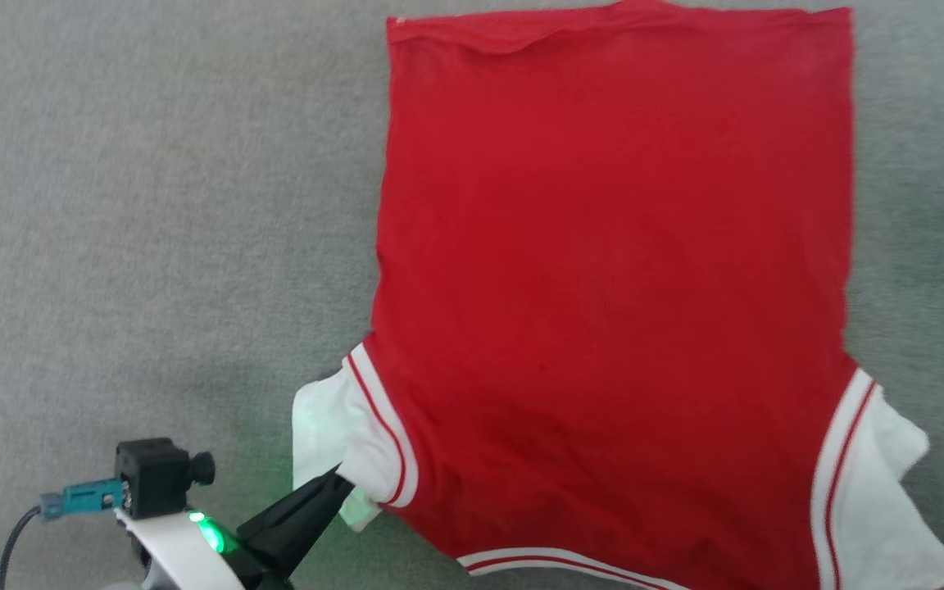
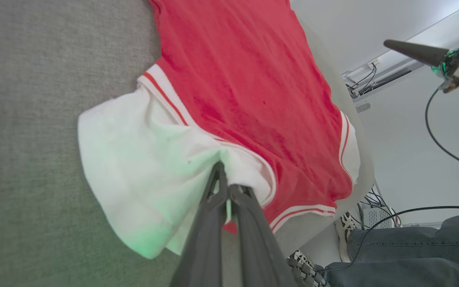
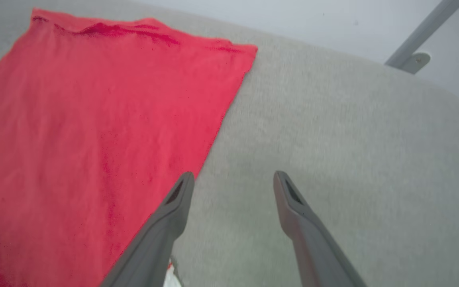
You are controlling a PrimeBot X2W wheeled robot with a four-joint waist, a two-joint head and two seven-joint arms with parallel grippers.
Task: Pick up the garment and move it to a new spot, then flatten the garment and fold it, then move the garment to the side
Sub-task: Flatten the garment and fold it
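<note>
Garment (image 1: 611,270) lies spread on the grey, felt-like tabletop (image 1: 152,205), hem at the far end, neck end toward me. It is soft red fabric with a roughly rectangular, mostly smooth body and one ripple along the hem. The short sleeves are white with thin red-and-white stripe trim at the seams. The sleeve on my left (image 1: 329,426) is crumpled and bunched; the one on my right (image 1: 882,492) fans out, creased.

Left gripper (image 1: 341,483) has its fingers pressed together, pinching that crumpled white sleeve; green light tints the cloth. Right gripper (image 3: 233,179) hangs over bare tabletop just beside the red side edge, fingers spread, gripping nothing.

Past the tabletop's rounded edge I see a person's jeans-clad leg (image 2: 405,247), a shoe (image 2: 345,223) and black cables (image 2: 436,131).
</note>
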